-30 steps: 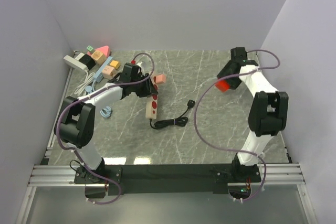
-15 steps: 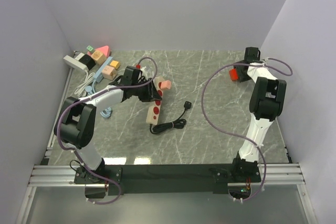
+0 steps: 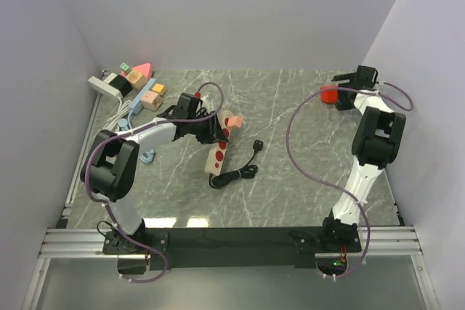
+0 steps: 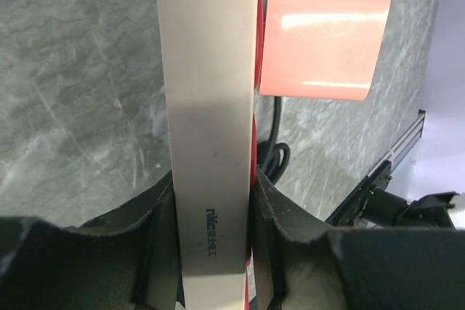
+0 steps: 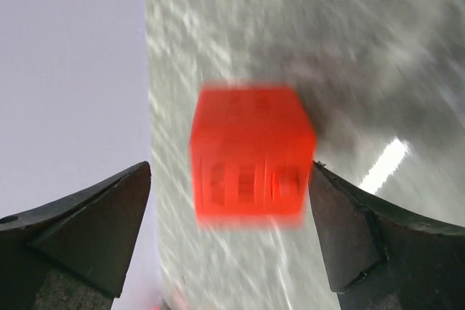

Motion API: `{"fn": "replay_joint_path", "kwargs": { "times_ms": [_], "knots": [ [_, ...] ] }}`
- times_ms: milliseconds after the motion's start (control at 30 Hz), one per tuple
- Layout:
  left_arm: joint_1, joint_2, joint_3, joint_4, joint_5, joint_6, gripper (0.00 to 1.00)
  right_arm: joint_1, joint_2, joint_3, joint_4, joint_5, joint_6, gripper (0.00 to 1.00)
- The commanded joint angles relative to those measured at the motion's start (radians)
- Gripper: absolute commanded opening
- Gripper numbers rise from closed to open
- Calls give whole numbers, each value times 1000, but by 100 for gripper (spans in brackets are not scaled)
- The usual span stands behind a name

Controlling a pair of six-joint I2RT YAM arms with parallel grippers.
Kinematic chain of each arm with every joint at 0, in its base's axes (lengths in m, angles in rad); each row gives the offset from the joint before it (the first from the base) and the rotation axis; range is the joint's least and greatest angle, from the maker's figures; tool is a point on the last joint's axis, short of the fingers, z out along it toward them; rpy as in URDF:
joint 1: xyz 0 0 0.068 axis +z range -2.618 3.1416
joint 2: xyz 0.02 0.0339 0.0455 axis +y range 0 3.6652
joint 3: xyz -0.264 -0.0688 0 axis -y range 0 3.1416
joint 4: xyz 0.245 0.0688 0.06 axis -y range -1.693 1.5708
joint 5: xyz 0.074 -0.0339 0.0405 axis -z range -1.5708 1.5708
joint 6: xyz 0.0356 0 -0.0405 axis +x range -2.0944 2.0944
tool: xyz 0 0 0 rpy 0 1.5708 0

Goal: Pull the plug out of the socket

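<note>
plug (image 3: pixel 328 94), a red cube, is by the far right corner of the table (image 3: pixel 290 194) in the overhead view. it is well apart from the power strip (image 3: pixel 216 156), which lies nearer the left edge. the right gripper (image 3: pixel 339 90) is just beside the plug. the left gripper (image 3: pixel 214 136) holds the strip. a pink block (image 3: pixel 232 120) sits at the strip's far end and a black cord (image 3: pixel 234 173) coils at its near end. we judge the pulling not all done, with the pink block still to come off the strip.

from the left wrist, the jaws are clamped on the sides of the power strip (image 4: pixel 211 107). a small dark logo (image 4: pixel 213 231) reads roughly "nvc", and the rest is too small to read. the pink block (image 4: pixel 323 41) touches the strip's edge.

from the right wrist, the plug (image 5: pixel 251 157) is blurred. slots show faintly on it, but no writing is legible. the jaws stand spread with the plug between them and a clear gap on one side, so we take it as released.
</note>
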Motion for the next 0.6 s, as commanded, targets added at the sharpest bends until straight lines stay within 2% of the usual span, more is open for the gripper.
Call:
{"fn": "replay_joint_path", "kwargs": {
  "times_ms": [0, 133, 267, 333, 433, 567],
  "knots": [
    [-3, 17, 61, 38, 18, 12, 1, 8, -228, -71, -76, -38, -69, 95],
    [-4, 33, 64, 56, 14, -1, 1, 40, -435, -216, -268, 5, -151, 96],
    [-18, 40, 78, 70, 30, -5, 1, 166, -578, -405, -281, -96, -276, 97],
    [-38, 47, 93, 46, 21, 8, 1, 290, -584, -434, -229, -171, -344, 93],
    [-58, 48, 104, 41, 15, 13, 1, 472, -537, -401, -247, -221, -473, 92],
    [-66, 42, 96, 38, 6, 7, 1, 618, -494, -375, -214, -227, -482, 90]
  ]
}}
